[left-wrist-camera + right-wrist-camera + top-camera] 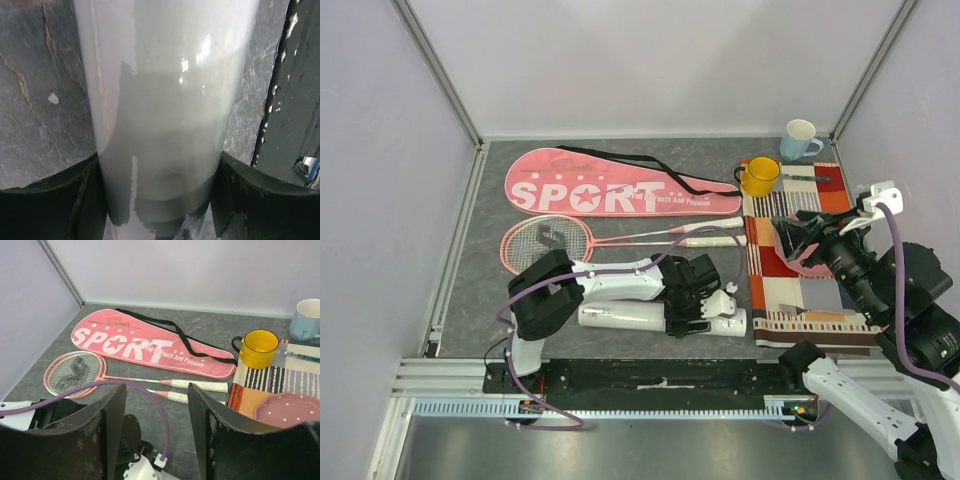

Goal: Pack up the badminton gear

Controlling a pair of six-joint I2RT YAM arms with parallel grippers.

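The long white tube is held across its width by the left gripper. Both dark fingers are pressed against its sides, so the jaws are clamped on it, spread wide only because the tube is wide. The tube lies flat on the grey table, and its longer part runs from the jaws back toward that arm's own base. The grip is judged to be taken near one end so that the tube can be steadied or lifted without rolling. Its wall is seen as smooth, glossy and milky, with bright glints and a darker band close to the jaws. Whether anything is inside cannot be told, and no shuttlecock can be made out with certainty.

Beyond the clamped jaws, farther from the bases, the two pink-framed rackets are laid together. Their heads overlap and their white handles point toward the right arm's side. Beyond them again the pink "SPORT" bag is laid flat, with its black strap trailing along it. Nothing is seen loaded into the bag, so the packing is judged to be at an early stage.

The right gripper is held raised, its jaws apart with nothing between them, probably so that the working side is left free. Below it the striped orange cloth is spread, with a pink plate on it. Ahead of its jaws the yellow cup stands at the cloth's far corner, and the pale blue cup just past it.
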